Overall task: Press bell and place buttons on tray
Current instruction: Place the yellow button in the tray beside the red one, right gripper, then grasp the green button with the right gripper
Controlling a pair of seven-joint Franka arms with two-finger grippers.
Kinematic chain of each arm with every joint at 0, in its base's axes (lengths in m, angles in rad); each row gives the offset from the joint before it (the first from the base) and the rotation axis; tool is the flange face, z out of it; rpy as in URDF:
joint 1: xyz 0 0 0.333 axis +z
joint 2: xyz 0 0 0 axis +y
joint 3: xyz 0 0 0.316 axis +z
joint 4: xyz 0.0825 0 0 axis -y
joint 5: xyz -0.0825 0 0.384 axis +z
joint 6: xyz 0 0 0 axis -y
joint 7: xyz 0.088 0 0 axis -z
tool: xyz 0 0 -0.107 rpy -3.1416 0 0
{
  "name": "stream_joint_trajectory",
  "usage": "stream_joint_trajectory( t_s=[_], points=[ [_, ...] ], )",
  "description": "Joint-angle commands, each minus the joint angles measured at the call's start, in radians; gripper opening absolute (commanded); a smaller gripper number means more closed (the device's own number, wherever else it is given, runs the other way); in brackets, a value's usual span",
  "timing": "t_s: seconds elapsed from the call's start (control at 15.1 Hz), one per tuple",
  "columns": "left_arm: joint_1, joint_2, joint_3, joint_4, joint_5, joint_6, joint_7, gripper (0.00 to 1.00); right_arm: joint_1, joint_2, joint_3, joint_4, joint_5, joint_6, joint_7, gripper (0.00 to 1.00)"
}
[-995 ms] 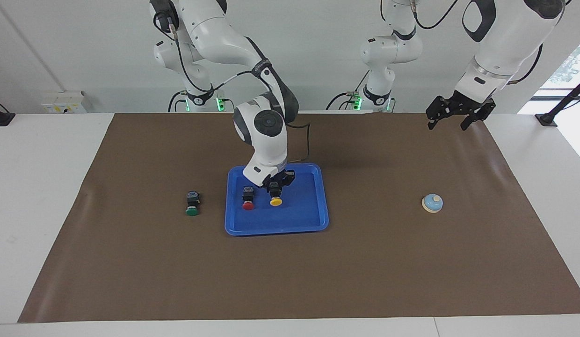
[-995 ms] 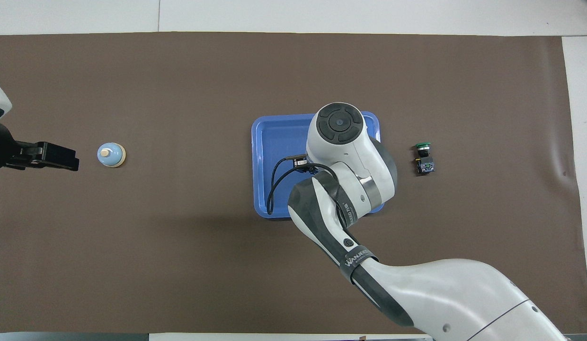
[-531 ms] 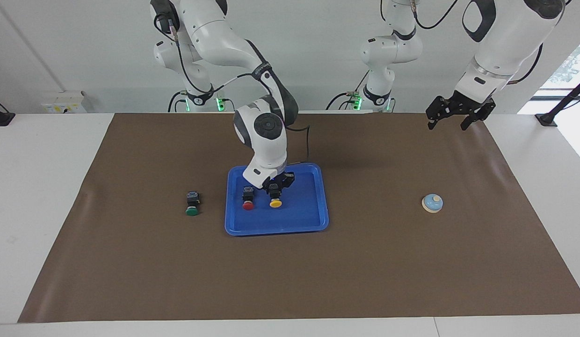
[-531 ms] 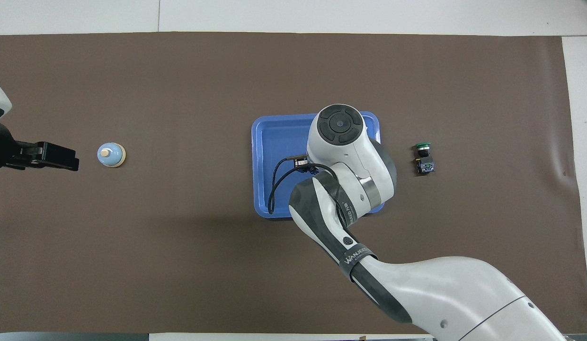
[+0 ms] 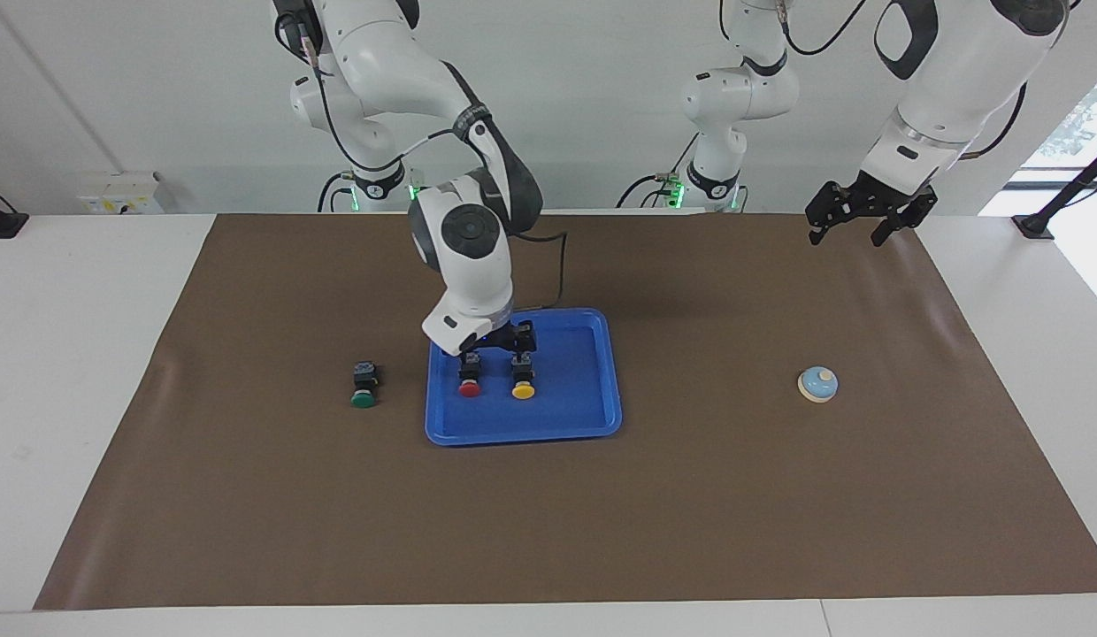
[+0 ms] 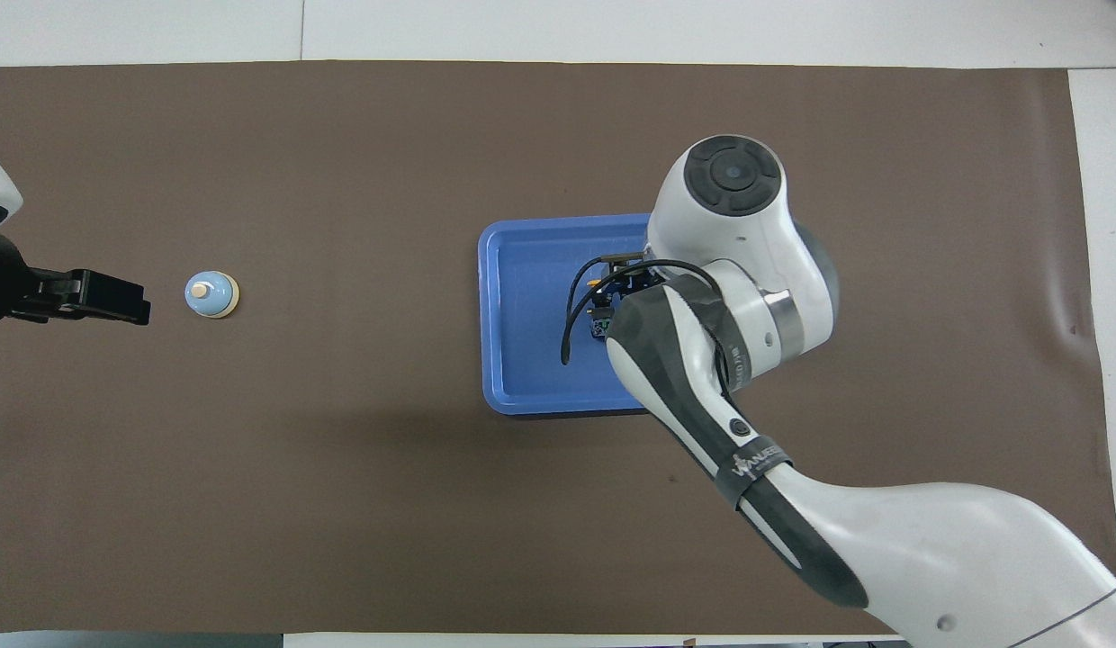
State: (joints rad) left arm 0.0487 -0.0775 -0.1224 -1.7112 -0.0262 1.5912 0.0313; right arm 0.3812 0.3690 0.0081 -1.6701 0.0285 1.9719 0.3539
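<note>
Blue plastic of the tray (image 5: 593,416) carries the red button (image 5: 469,379) and yellow button (image 5: 522,380) side by side; the green button (image 5: 363,387) lies on the brown mat (image 5: 690,513) toward the right arm's end. The right gripper (image 5: 498,347) hangs above both trayed buttons, fingers spread and empty. Swinging away and up, a finger is unlikely to clip a button and knock it over. The left gripper (image 5: 870,217) waits open, well apart from the bell (image 5: 817,384).
</note>
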Motion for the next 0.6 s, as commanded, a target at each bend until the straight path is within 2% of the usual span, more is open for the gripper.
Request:
stream_joint_trajectory(
  t_s=[0.0, 0.27, 0.4, 0.53],
  points=[
    [0.002, -0.001, 0.000, 0.007, 0.017, -0.019, -0.011, 1.00, -0.089, -0.059, 0.006, -0.042, 0.007, -0.034, -0.139, 1.00],
    [0.002, -0.001, 0.000, 0.007, 0.017, -0.019, -0.011, 1.00, -0.281, -0.093, 0.009, -0.063, 0.005, -0.033, -0.257, 1.00],
    [0.002, -0.001, 0.000, 0.007, 0.017, -0.019, -0.011, 1.00, -0.288, -0.101, 0.006, -0.106, 0.004, -0.016, -0.331, 1.00],
    [0.002, -0.001, 0.000, 0.007, 0.017, -0.019, -0.011, 1.00, -0.297, -0.127, 0.006, -0.215, 0.001, 0.100, -0.335, 1.00]
  ],
)
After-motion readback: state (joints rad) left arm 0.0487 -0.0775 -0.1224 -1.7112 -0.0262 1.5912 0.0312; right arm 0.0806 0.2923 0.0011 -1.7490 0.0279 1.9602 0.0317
